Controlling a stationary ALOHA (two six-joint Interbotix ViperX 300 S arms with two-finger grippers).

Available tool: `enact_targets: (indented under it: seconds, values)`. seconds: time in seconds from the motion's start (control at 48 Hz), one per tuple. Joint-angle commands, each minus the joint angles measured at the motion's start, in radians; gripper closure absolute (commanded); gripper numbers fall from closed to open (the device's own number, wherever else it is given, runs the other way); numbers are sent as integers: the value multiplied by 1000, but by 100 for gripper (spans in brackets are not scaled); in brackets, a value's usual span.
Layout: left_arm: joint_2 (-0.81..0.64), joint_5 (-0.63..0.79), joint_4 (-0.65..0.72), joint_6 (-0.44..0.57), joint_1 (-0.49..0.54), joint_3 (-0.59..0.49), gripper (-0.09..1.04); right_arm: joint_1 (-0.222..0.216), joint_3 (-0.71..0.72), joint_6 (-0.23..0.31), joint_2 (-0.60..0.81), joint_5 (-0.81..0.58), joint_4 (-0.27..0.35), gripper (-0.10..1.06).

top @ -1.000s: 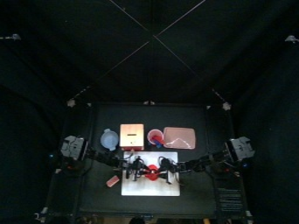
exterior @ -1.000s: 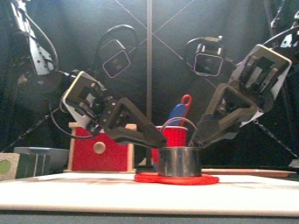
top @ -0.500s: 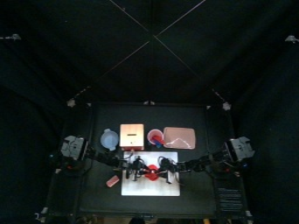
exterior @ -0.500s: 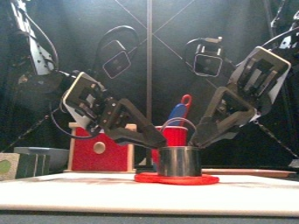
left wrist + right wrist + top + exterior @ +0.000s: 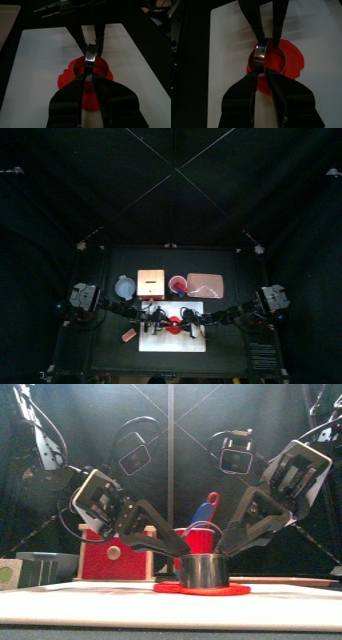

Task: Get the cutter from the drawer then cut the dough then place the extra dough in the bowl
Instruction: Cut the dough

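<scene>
Barely anything has moved in the last second: my right arm has shifted a hair, and the cutter [image 5: 205,570] stands where it was, upright on the dough [image 5: 201,589] in the back half of the board [image 5: 154,340]. Both pairs of jaws are narrow and pinch the cutter's handle, the left gripper [image 5: 89,79] on the side toward the board's left edge, the right gripper [image 5: 263,70] on the opposite side. Just past the board's back edge I see the bowl [image 5: 126,287], box [image 5: 151,281], cup [image 5: 177,283] and tray [image 5: 206,284] in a row.
</scene>
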Motion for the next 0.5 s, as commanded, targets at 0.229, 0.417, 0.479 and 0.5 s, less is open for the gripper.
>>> enact_targets:
  seconds: [0.229, 0.417, 0.479, 0.5]
  values:
    - [12, 2, 2, -6, -3, -15, 35, -2, 3, 5, 0, 21, 15, 39]
    - [18, 0, 2, -9, -6, -17, 35, 2, 2, 5, 6, 28, 23, 39]
    - [21, 0, 0, -9, -8, -17, 35, 0, 2, 6, 12, 29, 28, 39]
    - [21, 0, 0, -9, -8, -17, 35, 0, 2, 6, 14, 28, 29, 39]
